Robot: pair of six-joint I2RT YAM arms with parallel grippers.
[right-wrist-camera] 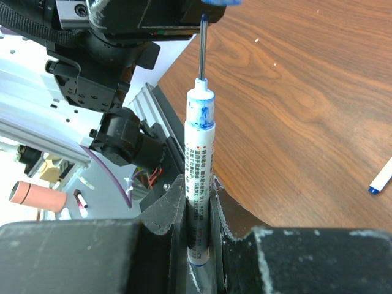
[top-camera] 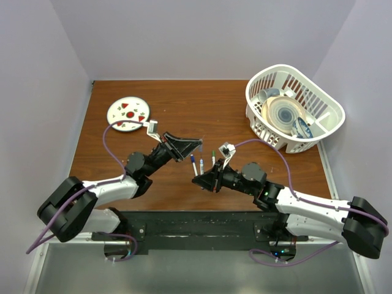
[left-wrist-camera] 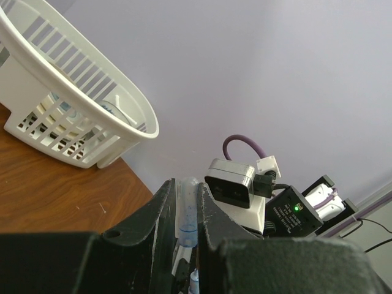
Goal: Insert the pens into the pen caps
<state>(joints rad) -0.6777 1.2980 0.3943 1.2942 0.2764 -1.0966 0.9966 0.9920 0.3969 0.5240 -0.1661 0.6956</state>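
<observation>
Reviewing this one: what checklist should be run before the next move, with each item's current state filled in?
1. Right gripper shut on blue pen: ok.
2. Left gripper shut on blue cap: ok.
3. Pen straight in the grip: ok.
4. Pen tip lined up with the cap's opening: cannot tell.
5. Tip inside the cap: not ok, it shows bare.
6. Spare pen lying on table, apart from the grip: ok.
</observation>
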